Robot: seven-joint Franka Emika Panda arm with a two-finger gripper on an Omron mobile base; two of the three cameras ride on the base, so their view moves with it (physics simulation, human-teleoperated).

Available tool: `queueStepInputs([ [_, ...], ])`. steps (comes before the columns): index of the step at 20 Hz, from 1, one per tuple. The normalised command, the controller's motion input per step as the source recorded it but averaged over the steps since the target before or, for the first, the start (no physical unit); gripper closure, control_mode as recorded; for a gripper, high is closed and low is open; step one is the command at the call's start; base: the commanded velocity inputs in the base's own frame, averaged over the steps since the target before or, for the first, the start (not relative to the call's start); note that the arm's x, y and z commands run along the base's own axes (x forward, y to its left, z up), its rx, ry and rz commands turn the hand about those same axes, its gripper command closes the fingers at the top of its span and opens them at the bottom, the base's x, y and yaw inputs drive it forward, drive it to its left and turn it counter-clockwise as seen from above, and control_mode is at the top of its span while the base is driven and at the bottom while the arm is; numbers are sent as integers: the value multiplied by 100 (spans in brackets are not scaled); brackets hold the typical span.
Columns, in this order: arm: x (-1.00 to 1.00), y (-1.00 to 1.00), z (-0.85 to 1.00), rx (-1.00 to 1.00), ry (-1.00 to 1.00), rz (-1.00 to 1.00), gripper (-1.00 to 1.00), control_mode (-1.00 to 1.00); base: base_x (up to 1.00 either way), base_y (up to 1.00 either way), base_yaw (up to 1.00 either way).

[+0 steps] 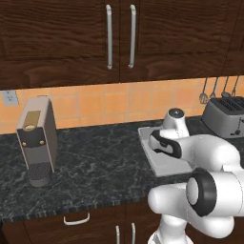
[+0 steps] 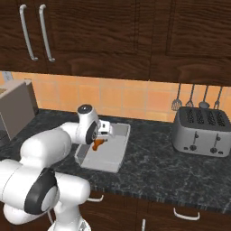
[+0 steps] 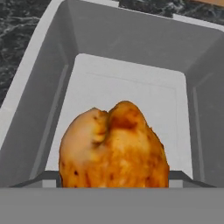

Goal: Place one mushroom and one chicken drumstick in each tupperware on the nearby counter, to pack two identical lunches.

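A: Left base view first. What's hard to see?

B: The arm (image 1: 209, 162) stands in front of the grey tub (image 1: 151, 153), so only the tub's left rim and part of its floor show. The pincer itself is hidden behind the wrist. The tub sits on the counter (image 1: 95, 162) toward its right half, near the back wall. A coffee machine (image 1: 37, 140) stands at the left end, and a toaster (image 1: 225, 116) at the right is cut off by the frame.

A: Right base view?

B: Here the pincer (image 2: 100, 142) hangs over the tub's (image 2: 118, 149) left side, with a brown-orange drumstick (image 2: 98, 144) between its fingers, above the tub floor. The fingers are too small to make out well. The rest of the tub floor is bare. The toaster (image 2: 200, 131) stands well apart toward the right end, utensils (image 2: 197, 101) hanging on the wall behind it.

A: Hand view?

B: The drumstick (image 3: 113, 148) is close up: golden brown, lumpy, with darker roasted patches. Its lower part is cut off at the bottom, and it covers the fingertips. The jaws stand wide, pinching the drumstick. Below it lies the tub's (image 3: 52, 83) pale floor with sloping grey walls, and speckled counter (image 3: 17, 26) beyond the rim.
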Motion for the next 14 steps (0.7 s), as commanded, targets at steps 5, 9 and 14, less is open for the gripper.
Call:
queueStepInputs([
  [5, 24, 0, -38, 0, 0, 0, 100, -100, 0, 0, 0],
  [9, 29, 0, -25, 0, 0, 0, -100, -100, 0, 0, 0],
  [14, 15, -1, 0, 0, -2, 0, -100, -100, 0, 0, 0],
])
